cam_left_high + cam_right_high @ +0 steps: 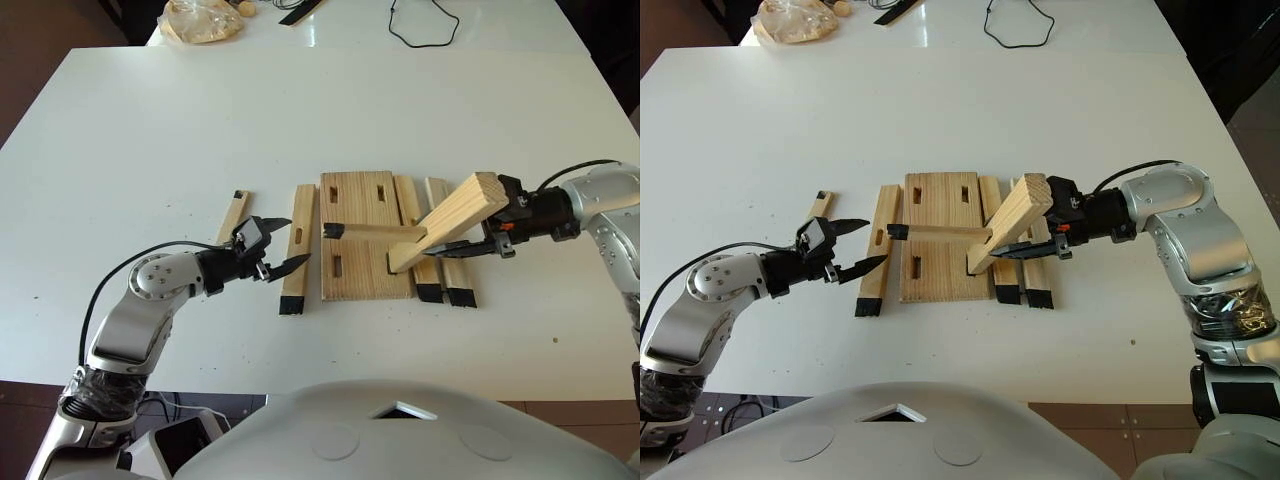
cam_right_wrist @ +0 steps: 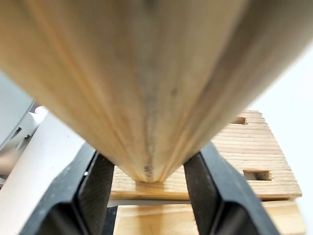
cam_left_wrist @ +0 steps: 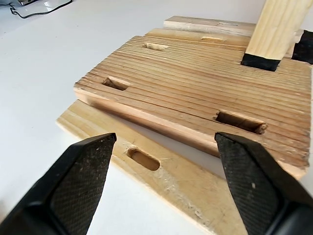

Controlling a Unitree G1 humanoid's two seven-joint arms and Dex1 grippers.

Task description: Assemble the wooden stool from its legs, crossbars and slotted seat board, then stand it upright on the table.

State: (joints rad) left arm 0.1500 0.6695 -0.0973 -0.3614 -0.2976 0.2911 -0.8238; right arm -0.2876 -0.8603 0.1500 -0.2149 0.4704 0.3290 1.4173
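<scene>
Partly hidden: the leg's foot

The tilted leg (image 1: pixel 452 215) is gripped by the right tool (image 1: pixel 462 247). Its black foot, set on the seat board (image 1: pixel 360 205) on the tabletop (image 1: pixel 150 150), is blocked in that wrist view but seen past the wide-open, empty left tool (image 3: pixel 165 139).

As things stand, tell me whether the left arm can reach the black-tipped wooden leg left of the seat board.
Probably yes. The left end effector hangs open just above that flat black-tipped wooden leg, nothing between them; the right end effector grips a thicker wooden leg farther off.
</scene>
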